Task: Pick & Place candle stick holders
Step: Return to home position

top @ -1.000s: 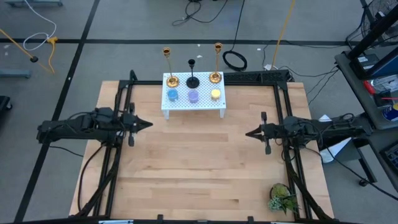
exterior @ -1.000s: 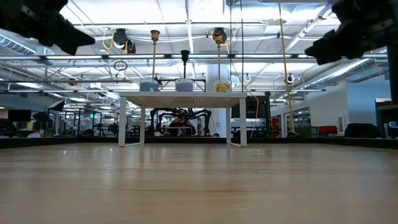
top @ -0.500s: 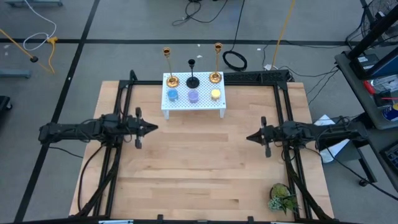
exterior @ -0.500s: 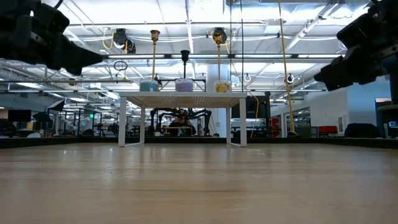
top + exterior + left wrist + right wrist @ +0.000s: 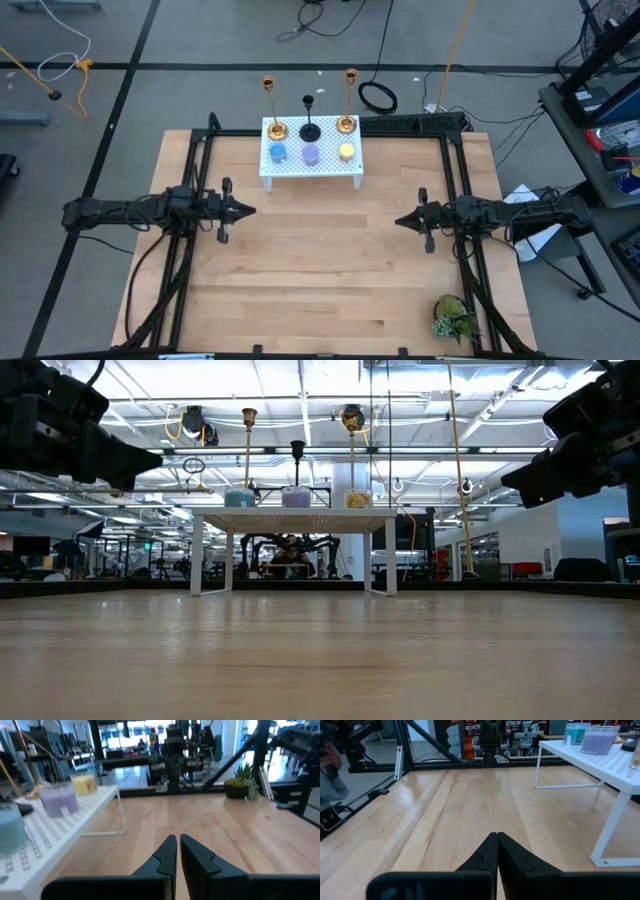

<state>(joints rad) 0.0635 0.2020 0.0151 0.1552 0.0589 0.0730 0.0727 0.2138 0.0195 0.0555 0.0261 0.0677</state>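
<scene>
High view: left tool (image 5: 247,210) and right tool (image 5: 399,220) wide apart, far from candle holders (image 5: 310,131).

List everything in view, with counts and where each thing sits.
gold candle stick holders: 2, shiny gold, back row of the shelf, one at each end
black candle stick holder: 1, black, back row, between the gold ones
blue cup: 1, blue, front row, left arm's side
purple cup: 1, purple, front row, middle
yellow cup: 1, yellow, front row, right arm's side
shelf: 1, white, perforated, far middle of the table
plant sprig: 1, green, near corner, right arm's side
table: 1, light wood
left gripper: 1, dark, shut, empty, above the table's left side
right gripper: 1, dark, shut, empty, above the table's right side
</scene>
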